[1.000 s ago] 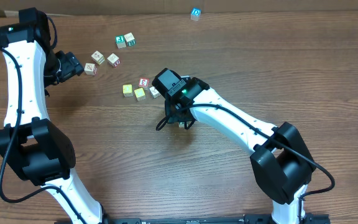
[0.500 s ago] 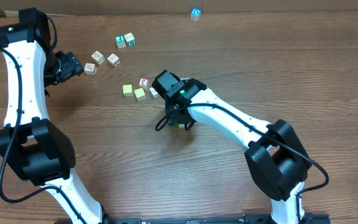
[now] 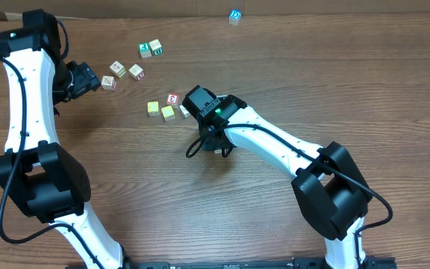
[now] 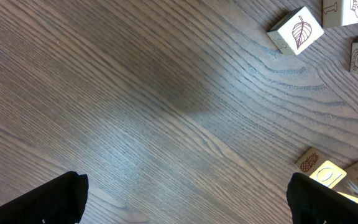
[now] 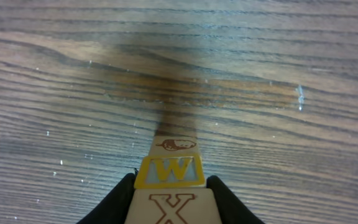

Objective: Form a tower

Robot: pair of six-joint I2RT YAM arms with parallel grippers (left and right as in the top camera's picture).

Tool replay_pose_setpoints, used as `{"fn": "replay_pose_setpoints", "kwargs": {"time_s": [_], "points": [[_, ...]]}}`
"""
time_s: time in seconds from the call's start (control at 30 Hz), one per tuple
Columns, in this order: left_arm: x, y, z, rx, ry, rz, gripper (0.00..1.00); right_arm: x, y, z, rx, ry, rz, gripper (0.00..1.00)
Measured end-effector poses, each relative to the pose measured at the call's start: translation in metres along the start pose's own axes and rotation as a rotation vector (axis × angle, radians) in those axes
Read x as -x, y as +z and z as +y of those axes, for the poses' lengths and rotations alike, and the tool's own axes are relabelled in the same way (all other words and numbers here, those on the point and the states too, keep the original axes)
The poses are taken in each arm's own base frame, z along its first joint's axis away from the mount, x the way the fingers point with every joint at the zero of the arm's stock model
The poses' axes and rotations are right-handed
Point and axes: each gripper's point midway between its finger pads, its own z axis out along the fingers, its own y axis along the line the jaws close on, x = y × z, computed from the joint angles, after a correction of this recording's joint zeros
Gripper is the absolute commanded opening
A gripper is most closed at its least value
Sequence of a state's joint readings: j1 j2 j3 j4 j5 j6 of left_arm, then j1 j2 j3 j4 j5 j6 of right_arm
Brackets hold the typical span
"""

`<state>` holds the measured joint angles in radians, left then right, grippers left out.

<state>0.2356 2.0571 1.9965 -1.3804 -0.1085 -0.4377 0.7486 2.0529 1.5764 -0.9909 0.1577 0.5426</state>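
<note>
Wooden X cube [image 5: 173, 210] sits pinched between the dark fingers [image 5: 118, 200] of the right end effector [image 5: 173, 198], topping the tower [image 5: 166, 163], whose yellow-edged W cube [image 5: 170, 173] and brown-picture cube [image 5: 175, 145] run straight away from it down to the surface [image 5: 278, 56]. That upright axis lies in line with the end effector, so I judge any release should lift straight up; the left end effector [image 4: 188, 202], spread wide, hangs well apart near loose cubes [image 4: 297, 34].

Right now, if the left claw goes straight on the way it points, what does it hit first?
Probably bare table: only wood shows ahead of the open left claw. The leaf block sits off to the right of that line; depth is hard to judge.
</note>
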Motion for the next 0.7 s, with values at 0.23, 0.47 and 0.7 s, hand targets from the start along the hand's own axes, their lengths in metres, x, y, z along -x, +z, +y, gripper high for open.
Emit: {"fn": "replay_pose_setpoints", "kwargs": {"time_s": [0.23,0.47,0.7], "points": [[0.0,0.0,0.0,0.0,0.0,0.0,1.0,0.0006,0.0,-0.0005,-0.003,0.004,-0.003,0.25],[0.0,0.0,0.0,0.0,0.0,0.0,1.0,0.0005,0.0,-0.0004,-0.003,0.003,-0.003,0.41],[0.0,0.0,0.0,0.0,0.0,0.0,1.0,0.001,0.0001,0.0,-0.001,0.003,-0.005,0.98]]}}
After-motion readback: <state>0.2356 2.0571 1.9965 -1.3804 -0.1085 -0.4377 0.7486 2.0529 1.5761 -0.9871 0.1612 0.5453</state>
